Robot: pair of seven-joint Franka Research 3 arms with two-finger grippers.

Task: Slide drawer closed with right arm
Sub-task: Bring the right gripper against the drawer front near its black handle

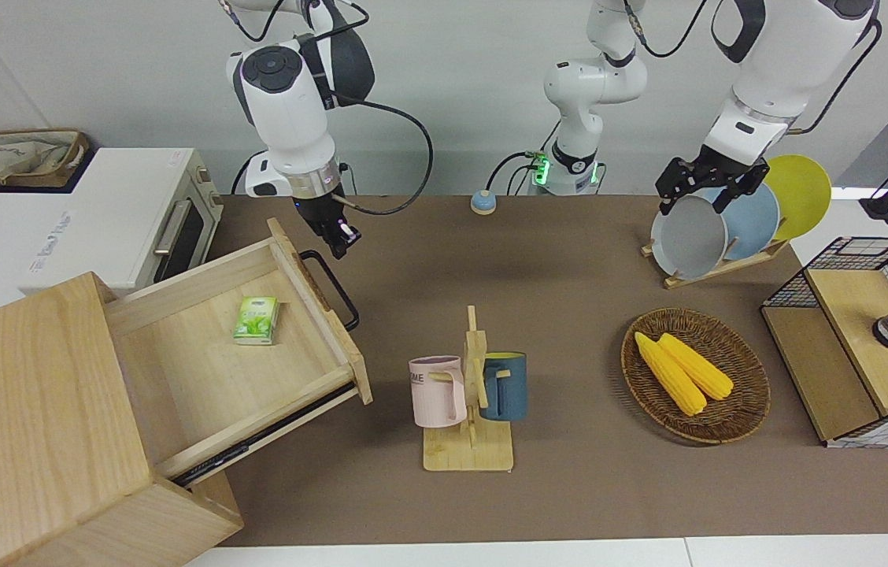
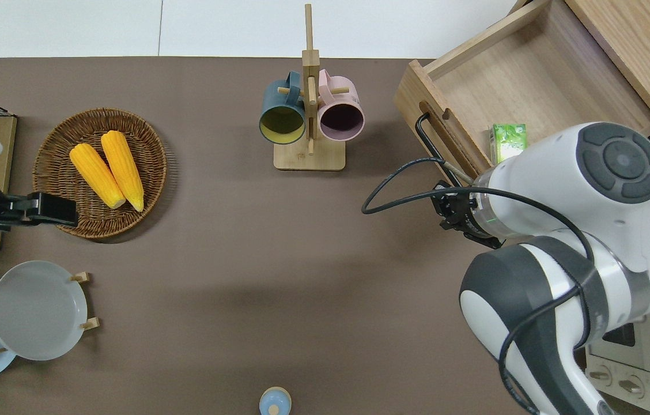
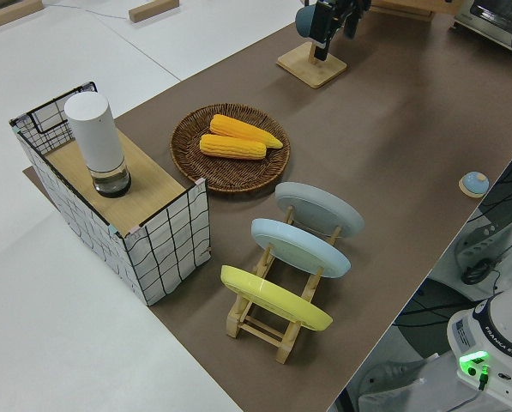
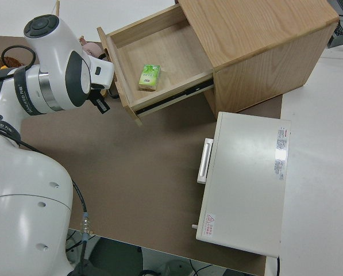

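overhead view shows me the drawer point(image 2: 532, 86) pulled well out of its cabinet point(image 1: 27, 425) at the right arm's end of the desk point(image 2: 215, 259), with a small green carton point(image 2: 508, 143) lying inside it, so i judge the closing has not begun. my right pincer point(image 1: 340, 239) hangs just by the end of the black handle point(image 1: 331, 287) nearest the robots, close to the drawer front but, as far as i can see, not touching it; whether its fingers are apart or together i cannot tell. what is left, in my judgement, is nearly everything: set the pincer against the drawer front or the handle, then push along the runners until the front meets the cabinet. the drawer sits askew to the desk edge, so i would have to push along that slant and not straight across. the left arm is parked, its pincer point(image 1: 700, 185) standing apart. as for room, the brown desk is bare just by the drawer front; the mug rack point(image 2: 309, 115) with its two mugs stands near that front, farther from the robots than my pincer. the corn basket point(image 2: 100, 173), the plate rack point(image 3: 281, 266) and the wire box point(image 3: 118, 206) sit well apart toward the left arm's end, and the white oven point(image 4: 246, 178) stands beside the cabinet, nearer to the robots.
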